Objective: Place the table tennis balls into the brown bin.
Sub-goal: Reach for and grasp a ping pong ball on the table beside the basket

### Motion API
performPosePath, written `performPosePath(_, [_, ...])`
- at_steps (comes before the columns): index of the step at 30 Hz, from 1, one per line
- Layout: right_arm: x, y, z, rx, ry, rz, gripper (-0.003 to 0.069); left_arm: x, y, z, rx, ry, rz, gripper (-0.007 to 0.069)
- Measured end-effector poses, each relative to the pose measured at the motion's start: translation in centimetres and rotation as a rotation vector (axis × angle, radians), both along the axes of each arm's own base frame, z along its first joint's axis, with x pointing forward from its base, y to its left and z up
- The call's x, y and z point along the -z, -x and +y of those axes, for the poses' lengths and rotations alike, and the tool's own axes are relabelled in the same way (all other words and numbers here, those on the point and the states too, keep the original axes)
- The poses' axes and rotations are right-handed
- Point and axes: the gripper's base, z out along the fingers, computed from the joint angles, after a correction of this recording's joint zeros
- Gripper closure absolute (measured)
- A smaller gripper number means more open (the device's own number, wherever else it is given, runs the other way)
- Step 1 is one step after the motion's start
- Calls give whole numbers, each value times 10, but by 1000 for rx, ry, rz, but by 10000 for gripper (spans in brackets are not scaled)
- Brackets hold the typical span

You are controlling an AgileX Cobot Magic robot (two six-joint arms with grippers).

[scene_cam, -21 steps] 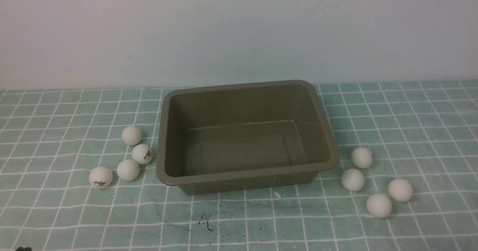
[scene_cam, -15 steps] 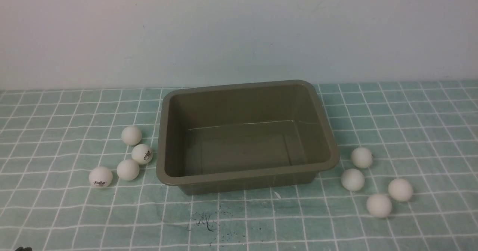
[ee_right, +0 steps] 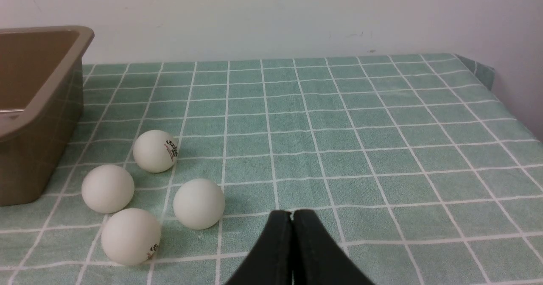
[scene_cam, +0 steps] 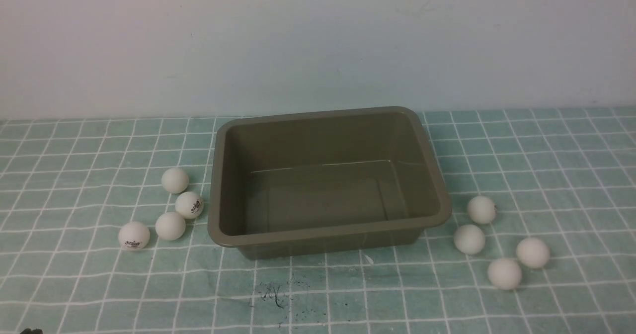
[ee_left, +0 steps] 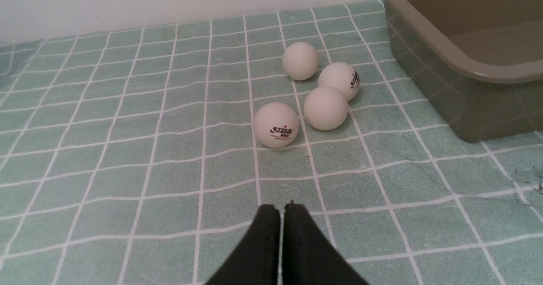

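The brown bin (scene_cam: 437, 185) stands empty in the middle of the table. Several white table tennis balls lie on each side of it: a left cluster with a logo ball (scene_cam: 134, 235) (ee_left: 275, 125) nearest, and a right cluster with its nearest ball (scene_cam: 504, 274) (ee_right: 130, 236). My left gripper (ee_left: 282, 208) is shut and empty, short of the left cluster. My right gripper (ee_right: 292, 213) is shut and empty, beside a plain ball (ee_right: 198, 203). Neither gripper shows in the front view.
A green checked cloth (scene_cam: 318, 299) covers the table, with a dark smudge (scene_cam: 271, 292) in front of the bin. The wall (scene_cam: 318, 41) stands right behind. The table's right edge (ee_right: 483, 71) lies far from the right cluster.
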Motion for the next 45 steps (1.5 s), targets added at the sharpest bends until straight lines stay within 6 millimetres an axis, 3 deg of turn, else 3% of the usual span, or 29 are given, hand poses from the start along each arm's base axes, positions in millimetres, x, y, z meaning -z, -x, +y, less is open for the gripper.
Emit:
performPosePath(6, [0, 0, 0, 0, 0, 0, 673, -1, 0, 0, 2, -19, -18, 629])
performPosePath(11, [0, 0, 0, 0, 1, 0, 673, -16, -3, -3, -21, 237, -166, 629])
performPosePath(17, [-1, 0, 1, -4, -10, -13, 673, -35, -4, 1, -55, 378, -366, 629])
performPosePath(19, [-3, -2, 3, -9, -112, -65, 673, -44, -3, 5, -78, 446, -469, 629])
performPosePath(22, [-17, -3, 5, -10, -459, -248, 673, -63, 3, 12, -111, 597, -663, 629])
performPosePath(24, [-23, -3, 4, -1, -597, -319, 673, -70, 5, 12, -103, 638, -682, 629])
performPosePath(25, [-28, -2, 2, 10, -709, -390, 673, -97, 9, 9, -63, 662, -667, 629])
performPosePath(26, [-29, -2, 1, 11, -717, -397, 673, -102, 9, 8, -56, 663, -650, 629])
performPosePath(28, [-33, -1, -1, 20, -771, -453, 673, -124, 4, 2, -29, 633, -515, 629])
performPosePath(29, [-36, 0, -3, 25, -790, -493, 673, -141, -10, -5, -18, 576, -300, 629])
performPosePath(32, [-39, 0, -2, 15, -783, -505, 673, -149, -42, -13, -13, 444, 71, 629])
performPosePath(33, [-39, 0, -2, 15, -783, -505, 673, -149, -45, -14, -12, 433, 99, 629])
performPosePath(35, [-59, 3, 7, -61, -695, -366, 673, -140, -82, -18, 7, 317, 426, 629])
performPosePath(37, [-76, 4, 11, -86, -620, -278, 673, -129, -105, -20, 23, 262, 573, 629])
performPosePath(38, [-95, 4, 13, -100, -544, -186, 673, -120, -121, -21, 35, 228, 659, 629])
performPosePath(40, [-109, -3, 15, -97, -457, -38, 673, -107, -141, -22, 54, 187, 749, 629])
performPosePath(41, [-130, -12, 15, -97, -366, 89, 673, -93, -159, -22, 63, 155, 826, 629])
performPosePath(45, [-155, -43, 14, -107, -202, 385, 673, -67, -194, -21, 60, 110, 947, 629])
